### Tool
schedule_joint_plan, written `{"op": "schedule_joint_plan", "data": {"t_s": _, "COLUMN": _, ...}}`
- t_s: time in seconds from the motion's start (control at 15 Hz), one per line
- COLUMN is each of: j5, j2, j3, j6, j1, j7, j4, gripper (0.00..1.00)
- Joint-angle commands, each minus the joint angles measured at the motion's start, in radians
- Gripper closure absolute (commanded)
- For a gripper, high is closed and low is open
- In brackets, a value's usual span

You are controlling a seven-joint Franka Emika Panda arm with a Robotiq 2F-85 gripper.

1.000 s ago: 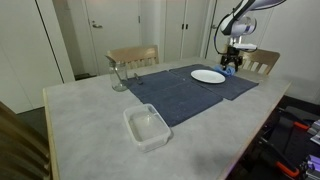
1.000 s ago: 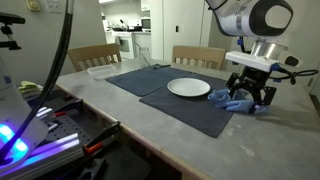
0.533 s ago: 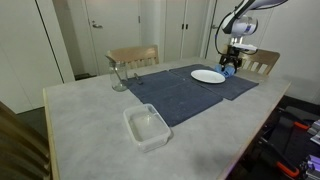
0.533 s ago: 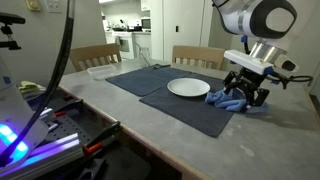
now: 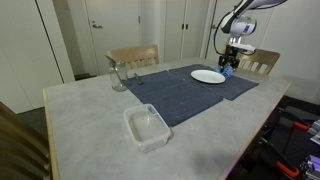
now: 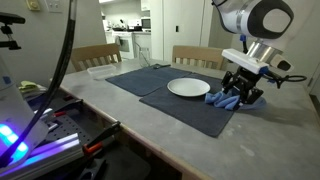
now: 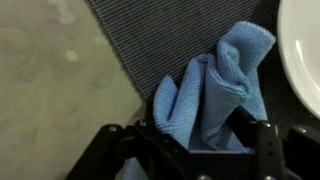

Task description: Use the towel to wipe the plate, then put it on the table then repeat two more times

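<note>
The gripper (image 6: pixel 242 98) has been lowered onto the towel (image 7: pixel 215 85), which lies bunched on the mat (image 7: pixel 150 40) just beside the plate (image 6: pixel 188 88). The jaws have been narrowed around it, but whether it is gripped cannot be told. Probably wiping comes next.

White arm (image 6: pixel 236 14), seemingly black fingers (image 7: pixel 262 146)

2 wooden chairs (image 5: pixel 133 55) stand before white doors (image 5: pixel 100 30) in the room.

Wrist view's edge crops the plate (image 7: pixel 308 45) — the gripper (image 7: pixel 195 150) covers the lower towel (image 7: pixel 215 85).
</note>
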Motion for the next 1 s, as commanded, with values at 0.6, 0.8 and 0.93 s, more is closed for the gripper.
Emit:
{"op": "schedule_joint_plan", "data": {"t_s": 0.6, "j5": 0.011, "j2": 0.012, "j3": 0.018, "j6": -0.043, "j1": 0.002, "j7": -0.013, "j4": 0.053, "gripper": 0.98}}
{"op": "schedule_joint_plan", "data": {"t_s": 0.8, "j5": -0.001, "j2": 0.001, "j3": 0.012, "j6": -0.035, "j1": 0.018, "j7": -0.009, "j4": 0.047, "gripper": 0.97}}
{"op": "schedule_joint_plan", "data": {"t_s": 0.93, "j5": -0.015, "j2": -0.01, "j3": 0.004, "j6": -0.039, "j1": 0.035, "j7": 0.004, "j4": 0.046, "gripper": 0.97}}
